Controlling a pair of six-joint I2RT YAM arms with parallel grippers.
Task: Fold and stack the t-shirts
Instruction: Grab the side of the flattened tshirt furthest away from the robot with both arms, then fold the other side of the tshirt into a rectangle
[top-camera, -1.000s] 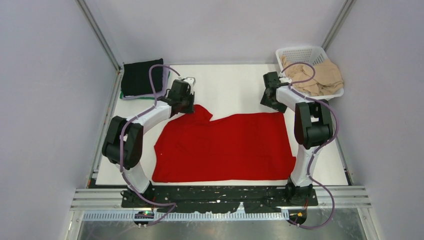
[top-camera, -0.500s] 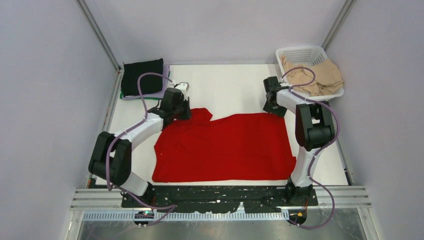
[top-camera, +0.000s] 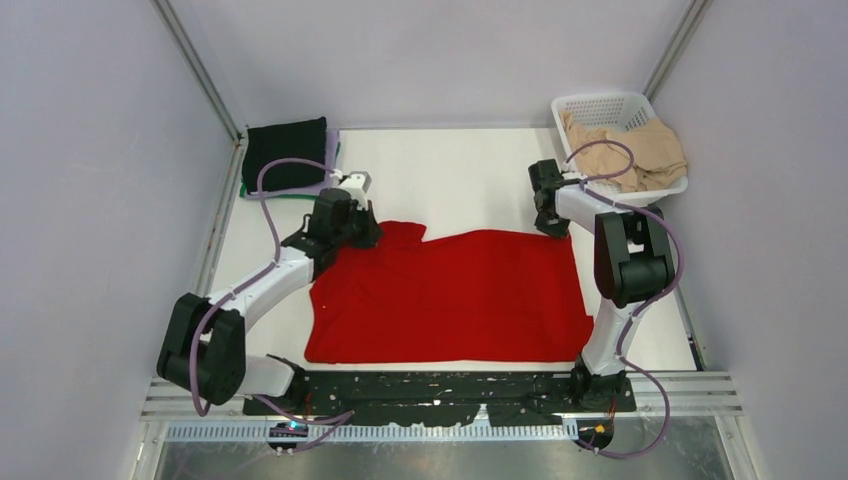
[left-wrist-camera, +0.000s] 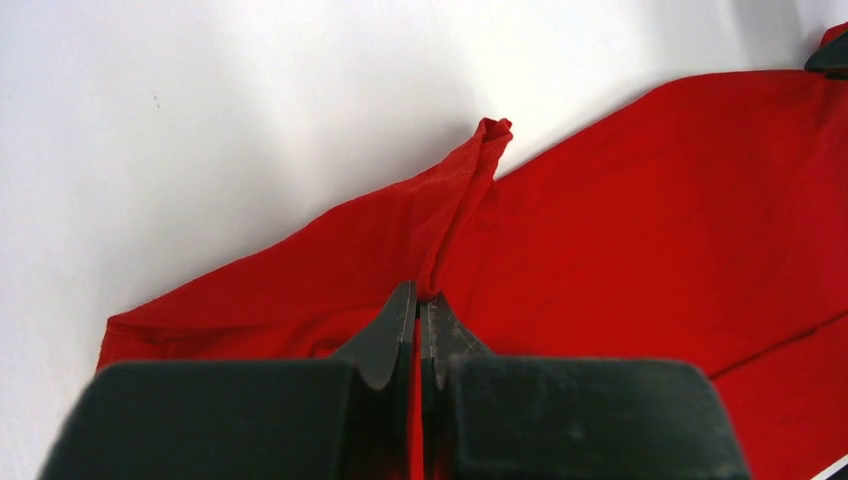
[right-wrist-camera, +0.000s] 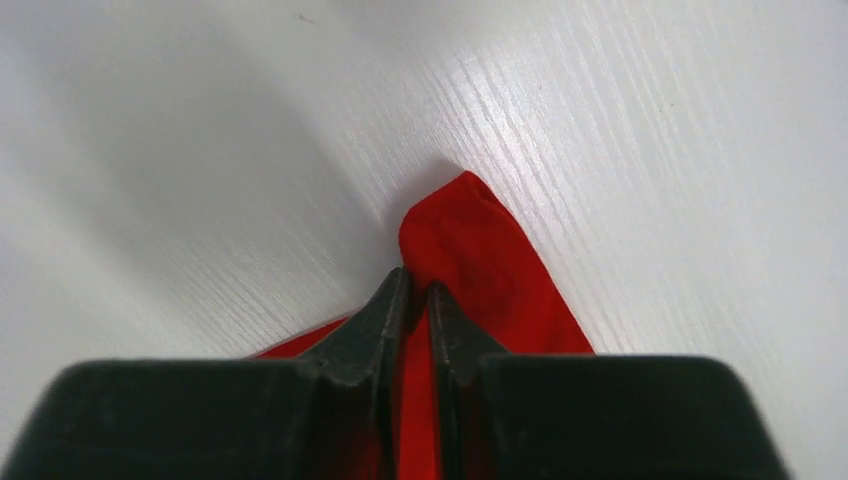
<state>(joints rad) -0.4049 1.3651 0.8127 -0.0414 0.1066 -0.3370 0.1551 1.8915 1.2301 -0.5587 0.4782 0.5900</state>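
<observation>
A bright red t-shirt (top-camera: 450, 295) lies spread flat on the white table. My left gripper (top-camera: 365, 232) sits at its far left sleeve, and in the left wrist view that gripper (left-wrist-camera: 420, 300) is shut on a raised fold of the red cloth (left-wrist-camera: 600, 220). My right gripper (top-camera: 553, 228) is at the shirt's far right corner. In the right wrist view it (right-wrist-camera: 417, 285) is shut on that red corner (right-wrist-camera: 470, 250), which pokes out past the fingertips. Beige t-shirts (top-camera: 630, 155) fill a basket. A folded black t-shirt (top-camera: 285, 153) tops a stack with lavender (top-camera: 333, 150) and green (top-camera: 243, 190) edges showing.
The white lattice basket (top-camera: 600, 105) stands at the far right corner, close behind the right arm. The folded stack is at the far left corner. Grey walls enclose the table (top-camera: 450, 170) on three sides, and a black mounting rail (top-camera: 440, 390) runs along the near edge.
The right gripper has closed on the red shirt's far right corner. The left arm has risen a little and shifted slightly nearer, still holding the sleeve.
</observation>
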